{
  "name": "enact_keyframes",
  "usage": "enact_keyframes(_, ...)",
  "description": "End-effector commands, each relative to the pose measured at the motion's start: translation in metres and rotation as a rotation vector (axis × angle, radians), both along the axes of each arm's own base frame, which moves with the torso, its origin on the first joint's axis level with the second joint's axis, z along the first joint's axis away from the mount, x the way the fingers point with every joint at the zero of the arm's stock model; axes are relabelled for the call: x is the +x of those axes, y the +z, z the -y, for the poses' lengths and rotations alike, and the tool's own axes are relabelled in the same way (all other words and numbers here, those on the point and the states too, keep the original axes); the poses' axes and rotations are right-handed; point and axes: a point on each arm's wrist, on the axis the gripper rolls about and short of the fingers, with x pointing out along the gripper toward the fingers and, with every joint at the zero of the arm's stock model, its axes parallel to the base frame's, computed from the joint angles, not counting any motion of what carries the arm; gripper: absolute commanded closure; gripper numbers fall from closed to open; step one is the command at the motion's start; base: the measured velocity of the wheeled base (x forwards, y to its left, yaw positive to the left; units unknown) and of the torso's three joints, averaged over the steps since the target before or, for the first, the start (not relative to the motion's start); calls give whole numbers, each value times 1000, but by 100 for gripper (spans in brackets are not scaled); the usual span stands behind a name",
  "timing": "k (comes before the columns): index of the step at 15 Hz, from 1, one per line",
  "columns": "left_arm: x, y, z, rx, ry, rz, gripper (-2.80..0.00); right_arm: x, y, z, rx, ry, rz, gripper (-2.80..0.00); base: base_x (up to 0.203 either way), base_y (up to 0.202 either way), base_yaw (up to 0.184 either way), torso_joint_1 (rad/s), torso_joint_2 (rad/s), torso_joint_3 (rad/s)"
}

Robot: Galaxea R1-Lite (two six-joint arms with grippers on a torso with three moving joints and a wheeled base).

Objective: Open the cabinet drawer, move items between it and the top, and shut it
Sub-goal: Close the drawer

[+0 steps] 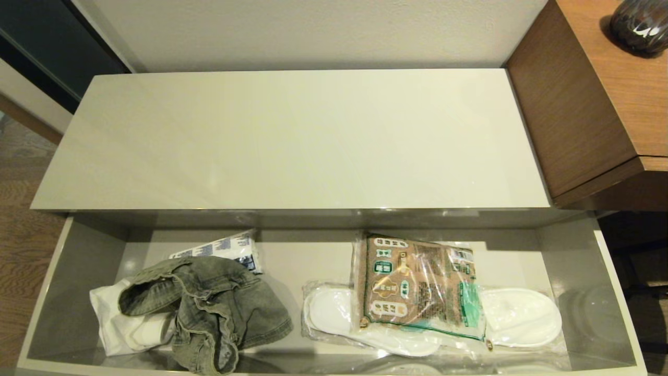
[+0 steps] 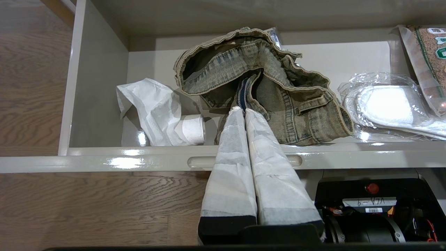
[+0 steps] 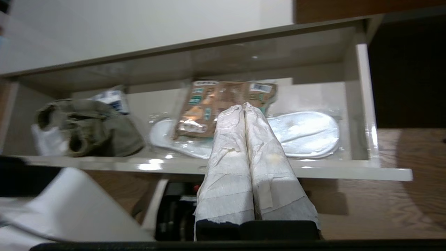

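Note:
The cabinet drawer (image 1: 78, 282) stands pulled open below the glossy cream top (image 1: 292, 141), which is bare. In the drawer's left part lies the crumpled grey-green denim garment (image 1: 214, 308), partly over the white cloth (image 1: 112, 324). Neither gripper shows in the head view. My left gripper (image 2: 243, 108) is shut with nothing in it, on the near side of the drawer front (image 2: 104, 157), pointing at the denim (image 2: 299, 104) and right of the cloth (image 2: 156, 111). My right gripper (image 3: 243, 105) is also shut and empty, before the drawer front (image 3: 348, 170).
Plastic-wrapped white slippers (image 1: 522, 316) and a brown-and-green printed packet (image 1: 417, 284) lie in the drawer's right part. A blue-and-white packet (image 1: 229, 250) sits behind the denim. Taller brown wood furniture (image 1: 584, 104) with a dark vase (image 1: 639, 26) borders the top's right end.

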Motion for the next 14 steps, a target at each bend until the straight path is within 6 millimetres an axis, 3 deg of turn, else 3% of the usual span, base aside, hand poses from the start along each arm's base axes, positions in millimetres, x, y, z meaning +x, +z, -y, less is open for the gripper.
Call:
enact_keyframes(1,0,0,0,1,2,-1,0,-5,19,0,30,16,7,0,0,0,0,0,0,0)
enact_keyframes(2,0,0,0,1,1,-1,0,-6,31,0,79,14,4,0,0,0,0,0,0,0)
enact_keyframes(5,0,0,0,1,1,-1,0,3,102,-1,228,-7,-34,0,0,0,0,0,0,0)
enact_keyframes(6,0,0,0,1,1,-1,0,11,110,-2,262,-37,-111,0,0,0,0,0,0,0)
enact_keyframes(8,0,0,0,1,1,-1,0,32,109,-6,310,-118,-304,0,0,0,0,0,0,0)
enact_keyframes(9,0,0,0,1,1,-1,0,33,109,-7,320,-128,-322,0,0,0,0,0,0,0)
enact_keyframes(13,0,0,0,1,1,-1,0,79,74,-4,330,-184,-723,0,0,0,0,0,0,0)
enact_keyframes(14,0,0,0,1,1,-1,0,81,72,-4,334,-179,-743,0,0,0,0,0,0,0)
